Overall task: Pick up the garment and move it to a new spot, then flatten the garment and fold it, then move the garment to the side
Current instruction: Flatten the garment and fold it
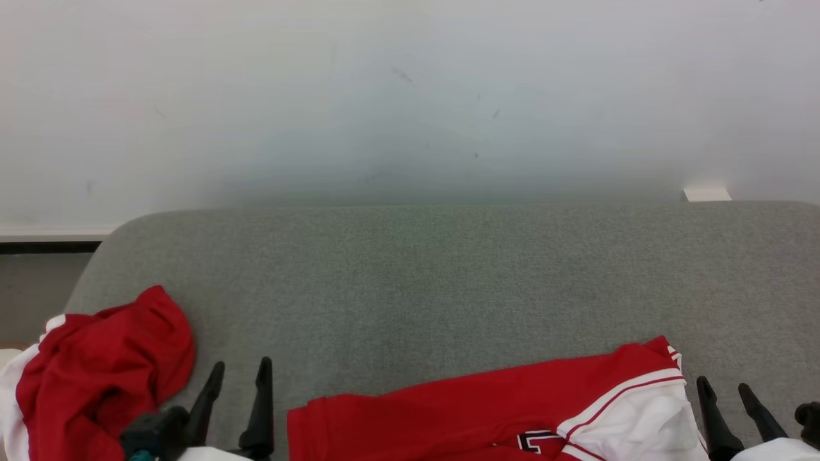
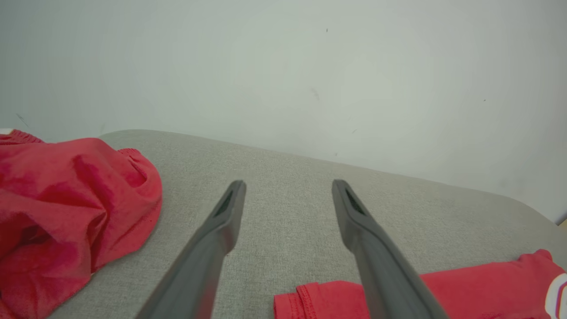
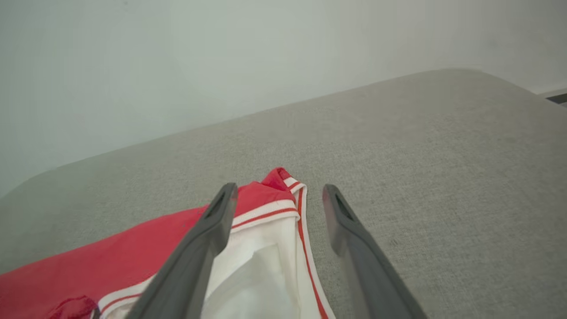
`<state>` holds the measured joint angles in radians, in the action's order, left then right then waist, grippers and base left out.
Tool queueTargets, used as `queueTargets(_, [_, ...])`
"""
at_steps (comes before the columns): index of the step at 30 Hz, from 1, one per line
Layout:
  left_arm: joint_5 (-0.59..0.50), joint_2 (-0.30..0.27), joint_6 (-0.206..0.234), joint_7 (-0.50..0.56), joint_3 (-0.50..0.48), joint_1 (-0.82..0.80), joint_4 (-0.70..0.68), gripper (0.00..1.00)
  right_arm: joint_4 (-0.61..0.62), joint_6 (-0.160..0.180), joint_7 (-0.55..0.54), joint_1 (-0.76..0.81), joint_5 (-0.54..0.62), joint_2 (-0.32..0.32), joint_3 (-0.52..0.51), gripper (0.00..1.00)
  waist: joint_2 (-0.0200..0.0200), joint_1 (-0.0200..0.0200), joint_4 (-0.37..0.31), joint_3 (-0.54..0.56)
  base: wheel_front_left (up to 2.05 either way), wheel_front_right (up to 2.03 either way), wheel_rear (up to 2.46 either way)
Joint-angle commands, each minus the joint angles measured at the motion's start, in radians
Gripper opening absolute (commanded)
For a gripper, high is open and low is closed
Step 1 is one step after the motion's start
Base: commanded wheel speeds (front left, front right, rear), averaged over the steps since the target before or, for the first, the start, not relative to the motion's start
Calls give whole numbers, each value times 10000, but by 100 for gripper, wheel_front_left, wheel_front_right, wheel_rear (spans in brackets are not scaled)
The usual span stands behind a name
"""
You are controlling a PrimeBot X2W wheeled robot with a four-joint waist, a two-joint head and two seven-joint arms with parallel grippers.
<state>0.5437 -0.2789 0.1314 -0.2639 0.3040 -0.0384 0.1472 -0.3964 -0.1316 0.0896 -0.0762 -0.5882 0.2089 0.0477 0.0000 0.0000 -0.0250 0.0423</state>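
A red garment with white panels and red-and-white trim [image 1: 487, 403] lies spread along the near edge of the grey fabric surface [image 1: 416, 275]; its hem [image 2: 478, 283] and its trimmed corner [image 3: 270, 208] show in the wrist views. A second, crumpled red garment [image 1: 102, 371] [image 2: 66, 199] is heaped at the surface's left end. My left gripper [image 1: 241, 365] [image 2: 289, 184] hangs open over bare fabric between the two garments. My right gripper [image 1: 722, 384] [image 3: 279, 188] is open close by the trimmed right corner of the spread garment. Neither holds anything.
A pale wall rises right behind the surface. The surface's left corner [image 1: 122, 230] is rounded, with floor beyond it. A small white object [image 1: 706, 194] sits at the far right edge. Bare grey fabric stretches across the middle and back.
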Motion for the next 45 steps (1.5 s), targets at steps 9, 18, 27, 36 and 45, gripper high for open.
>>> queueTargets(9, [-739,540,-693,0,-533,-255,605,100,-2404,20,-2233,-1367,558,-29,297,100,0,0,324,-311,0,0,0])
queueTargets(18, [-1066,842,-1080,0,-828,-341,984,100,-4112,20,-3429,-1654,1028,-301,-105,100,0,0,668,-306,0,0,0])
queueTargets(27, [-1338,1127,-1317,0,-1071,-265,1280,100,-3775,-34,-4877,-1759,261,-455,626,0,0,0,795,-242,0,0,0])
queueTargets(36, [-1427,1347,-1499,0,-1282,-138,1517,100,-2982,23,-5114,-2194,349,705,-89,0,0,0,753,-139,0,0,0])
queueTargets(45, [-1612,1511,-1647,-1,-1468,-160,1615,100,-1392,23,-6569,-2111,338,1352,-378,0,0,0,703,-118,0,0,0])
